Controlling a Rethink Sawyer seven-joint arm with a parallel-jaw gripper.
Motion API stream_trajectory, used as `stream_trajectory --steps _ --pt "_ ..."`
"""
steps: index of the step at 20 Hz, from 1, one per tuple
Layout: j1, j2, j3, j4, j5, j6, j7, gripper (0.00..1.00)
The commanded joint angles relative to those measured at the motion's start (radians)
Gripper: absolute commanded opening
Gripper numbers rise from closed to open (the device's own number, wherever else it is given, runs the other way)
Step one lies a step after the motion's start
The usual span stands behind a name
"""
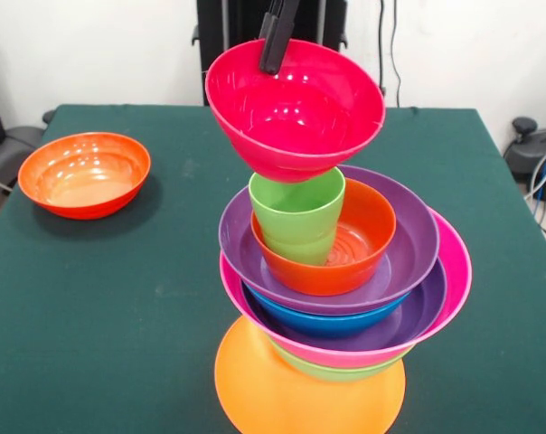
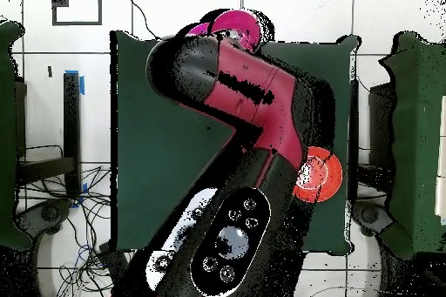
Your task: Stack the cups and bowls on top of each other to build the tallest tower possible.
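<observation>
gripper clamped on the far rim of the magenta-red bowl, one finger inside, one outside; bowl hangs tilted, mouth tipped toward the camera, its base just at or touching the rim of the light-green cup, can't tell which; looks like a placement in progress, not yet let go; cup stands upright inside a red-orange bowl, which sits in a purple bowl; under that, blue bowl, a second purple, pink bowl, a sliver of green bowl, all on the upturned orange bowl as base; tower leans visibly to one side near the table's front edge; so most pieces are in, by my read; still loose: a second red-orange bowl well apart at the far corner of the table, upright and empty; overhead view is mostly arm, shows only the magenta bowl's edge and the loose bowl; remaining: seat and release the magenta bowl, then add that last one; risk is the lean, since the cup is a narrow perch for a wide bowl.
</observation>
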Motion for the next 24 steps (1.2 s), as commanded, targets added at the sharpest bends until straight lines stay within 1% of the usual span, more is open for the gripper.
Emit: stream_trajectory --steps 1,10,24 --pt "0.016 0.046 0.067 0.112 -0.01 -0.039 0.183 0.0" --pt "0.029 0.079 0.044 0.082 -0.008 -0.04 0.216 0.0" --pt "0.045 0.123 0.007 0.04 0.016 -0.042 0.252 0.0"
